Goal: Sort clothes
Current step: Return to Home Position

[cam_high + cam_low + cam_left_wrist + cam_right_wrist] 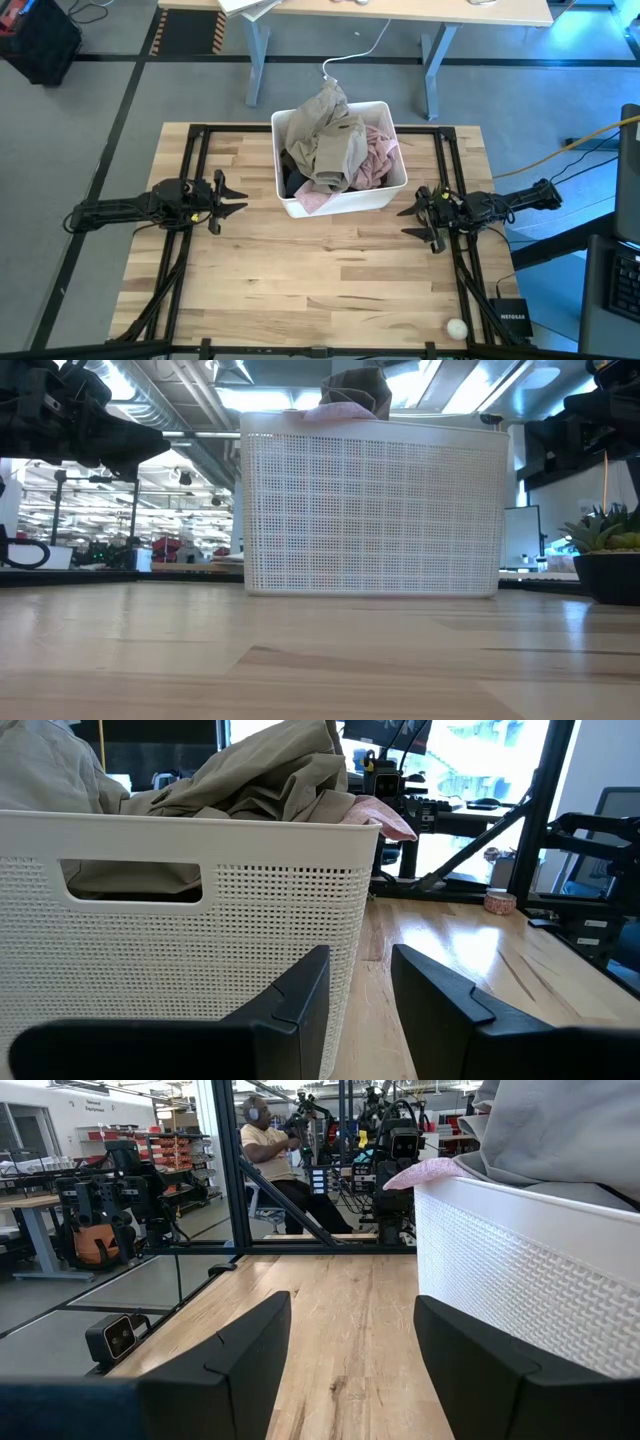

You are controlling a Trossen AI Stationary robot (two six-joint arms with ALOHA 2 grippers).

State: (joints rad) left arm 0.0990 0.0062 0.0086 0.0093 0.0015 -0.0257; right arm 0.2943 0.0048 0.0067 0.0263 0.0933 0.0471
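Observation:
The clothes are heaped in a white perforated bin [383,196] at the table's far middle. A khaki-beige garment [330,135] lies on top and rises above the rim [250,780]. A pale pink one [375,155] lies beside it and drapes over the rim, and a dark one [293,180] shows low at the bin's left. My left gripper [240,196] stands open left of the bin, level and pointing at it. My right gripper [405,222] stands open right of the bin. Both touch nothing.
A small white ball [456,327] lies near the table's front right corner. A black frame runs along the table's sides [195,160]. A desk [380,12] stands beyond the far edge. A person [268,1140] sits far off in the room. Bare wood [320,270] spreads before the bin.

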